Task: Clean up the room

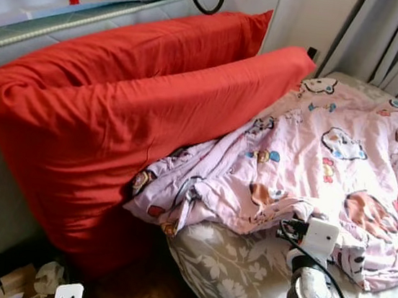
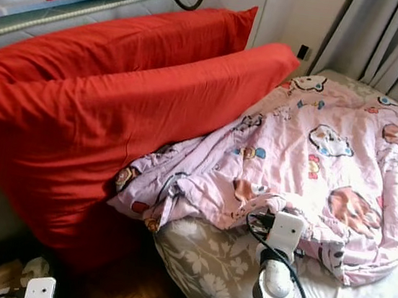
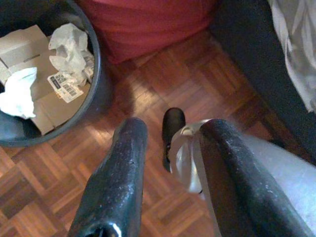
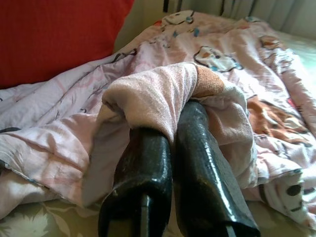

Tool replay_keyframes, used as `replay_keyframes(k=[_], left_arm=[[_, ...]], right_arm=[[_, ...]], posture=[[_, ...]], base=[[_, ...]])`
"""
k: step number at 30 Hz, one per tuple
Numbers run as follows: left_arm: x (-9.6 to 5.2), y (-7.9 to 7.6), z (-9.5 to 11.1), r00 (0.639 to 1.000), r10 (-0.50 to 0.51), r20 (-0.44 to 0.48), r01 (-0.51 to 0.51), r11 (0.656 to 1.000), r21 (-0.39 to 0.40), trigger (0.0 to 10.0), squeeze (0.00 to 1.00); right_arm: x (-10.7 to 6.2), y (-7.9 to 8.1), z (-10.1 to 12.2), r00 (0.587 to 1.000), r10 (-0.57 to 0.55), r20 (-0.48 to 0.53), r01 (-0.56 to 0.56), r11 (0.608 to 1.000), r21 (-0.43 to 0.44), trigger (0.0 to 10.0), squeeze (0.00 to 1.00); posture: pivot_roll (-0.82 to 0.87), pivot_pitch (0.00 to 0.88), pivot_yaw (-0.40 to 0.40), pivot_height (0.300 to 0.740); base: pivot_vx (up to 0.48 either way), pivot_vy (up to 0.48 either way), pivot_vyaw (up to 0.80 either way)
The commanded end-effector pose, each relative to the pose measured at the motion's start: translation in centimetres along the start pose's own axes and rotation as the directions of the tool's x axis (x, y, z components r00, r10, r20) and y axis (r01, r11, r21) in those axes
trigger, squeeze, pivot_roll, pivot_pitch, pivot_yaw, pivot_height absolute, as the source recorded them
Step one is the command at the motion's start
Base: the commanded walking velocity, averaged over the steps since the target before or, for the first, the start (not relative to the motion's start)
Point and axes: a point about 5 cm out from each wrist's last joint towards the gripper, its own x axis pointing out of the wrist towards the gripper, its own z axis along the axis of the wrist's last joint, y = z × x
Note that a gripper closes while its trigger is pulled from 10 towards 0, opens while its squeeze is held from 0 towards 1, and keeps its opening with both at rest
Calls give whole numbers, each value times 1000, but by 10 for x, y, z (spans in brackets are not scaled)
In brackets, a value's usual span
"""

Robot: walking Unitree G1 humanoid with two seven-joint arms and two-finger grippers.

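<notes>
- right gripper is clamped on a fold of the pink blanket, fingers pressed together with the cloth bunched over the tips
- the rest of the blanket spreads away from the gripper across the bed, crumpled, with its far edge running up against the folded red cushion
- the pinch is on the near hem, just above the grey leafy sheet, so the gripper sits right at the blanket's edge
- handling guess: it's thin, soft and light, zero stiffness, so it'll just drape and trail whatever way it's pulled. Nothing fragile here
- the catch is that a pinch in one spot only lifts that spot and the rest drags. It could also slide out of smooth fingers if only one layer is caught
- I'd say a corner or a doubled-up hem is the best place to hold, thick enough to bite on. The current fold looks decently fat
- left gripper hangs low beside the bed with its fingers spread and nothing in them, over the parquet floor
- just off from it there's a black bin with cardboard and crumpled paper inside
</notes>
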Motion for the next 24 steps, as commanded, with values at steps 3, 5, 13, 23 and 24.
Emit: replay_keyframes(k=[3,5,13,23,24], left_arm=[[-2,2,-6,1000,16,-20,-16,1000,-14,10000,0],[-2,3,-6,1000,16,-21,-16,1000,-14,10000,0],[-2,2,-7,1000,15,-22,-15,1000,-14,10000,0],[-2,3,-7,1000,15,-23,-15,1000,-14,10000,0],[-2,3,-7,1000,15,-23,-15,1000,-14,10000,0]], right_arm=[[1,-1,5,1000,-5,15,5,1000,-5,10000,0],[2,0,9,999,-8,32,8,1000,-3,10000,0],[7,-8,17,996,-61,62,61,998,2,10000,0],[7,-12,23,993,-86,85,86,996,-3,10000,0],[7,-12,23,993,-85,85,86,996,-4,10000,0]], posture=[[113,148,-51,740],[113,157,-49,740],[117,163,-48,740],[119,169,-47,740],[119,169,-47,740]], base=[[-240,0,0],[-240,0,0],[-30,0,0],[-24,0,0],[0,0,0]])
